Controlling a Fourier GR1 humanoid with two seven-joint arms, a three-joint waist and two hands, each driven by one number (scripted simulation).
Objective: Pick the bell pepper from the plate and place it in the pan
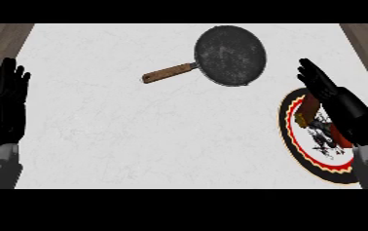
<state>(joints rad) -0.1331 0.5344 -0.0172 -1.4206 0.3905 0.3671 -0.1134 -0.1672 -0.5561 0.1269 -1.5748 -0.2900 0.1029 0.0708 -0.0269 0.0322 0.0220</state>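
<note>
A dark round pan with a wooden handle lies at the back of the white counter, right of the middle. A plate with a black, yellow and red rim sits at the right edge. On its upper left part lies a brownish-orange bell pepper, partly hidden. My right hand hovers over the plate just right of the pepper, open, its fingers straight and pointing away from me. Whether it touches the pepper I cannot tell. My left hand rests open at the left edge, fingers up.
The white counter stretches wide between the two hands. Brown wooden strips show at its far left and far right corners. The pan's handle points toward the lower left.
</note>
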